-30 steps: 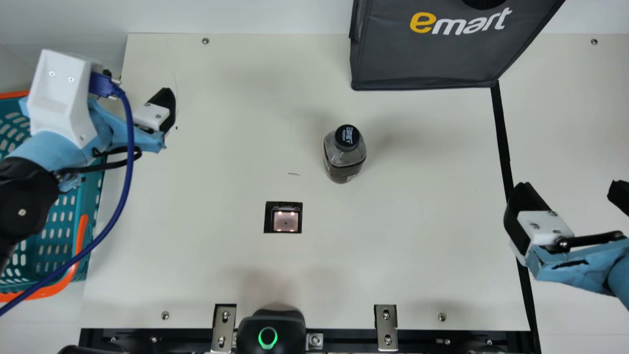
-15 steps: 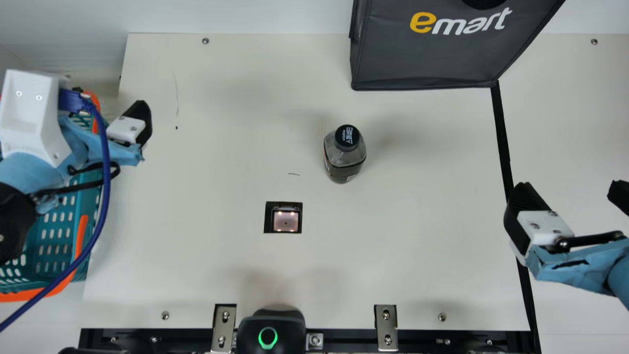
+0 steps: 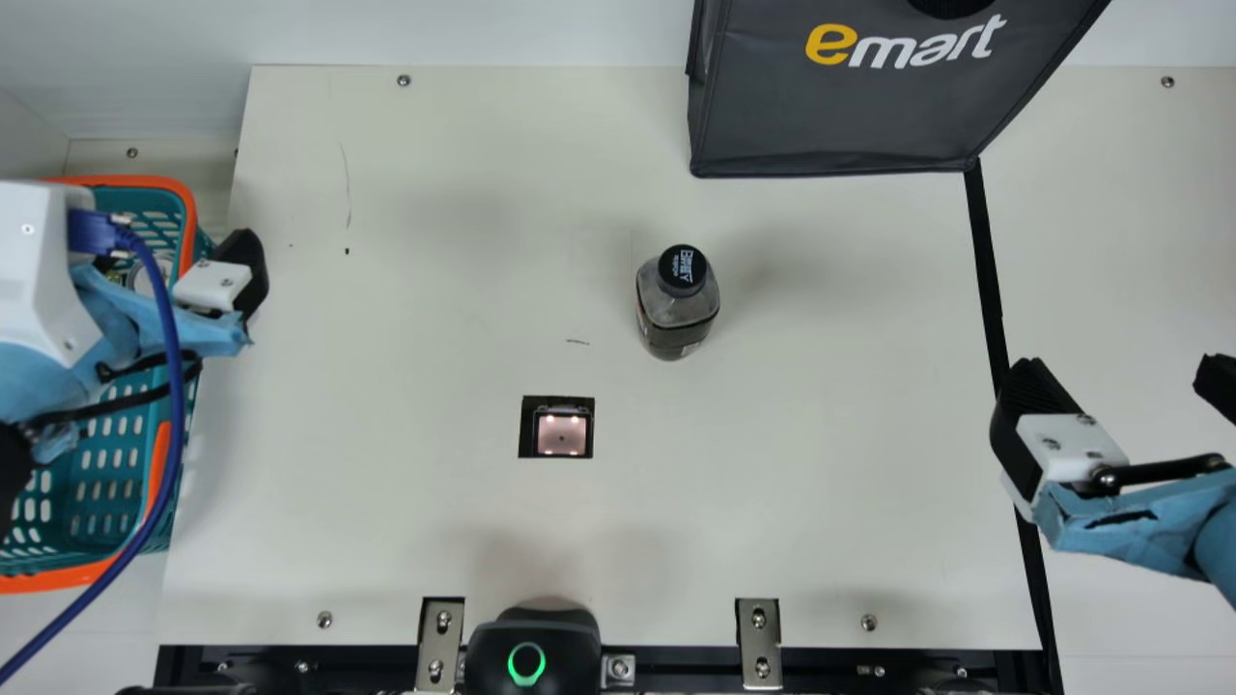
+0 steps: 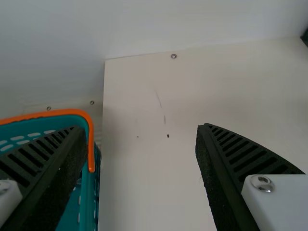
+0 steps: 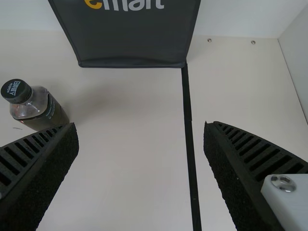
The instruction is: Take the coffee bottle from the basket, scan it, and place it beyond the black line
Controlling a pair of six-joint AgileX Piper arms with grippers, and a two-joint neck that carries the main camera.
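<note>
The left tool hangs released by the teal basket, ribbed fingers spread wide, and over on the other side the right tool is released too, a broad gap over the black line! And there's the coffee bottle, upright on the counter, dark cap up, well apart from both tools. It sits on the basket's side of the line, between the lit scanner window and the dark bag, touching neither. Down at the counter's edge, a black device shows its green ring. Inside the basket, something round peeks out, mostly hidden behind the left arm.
</note>
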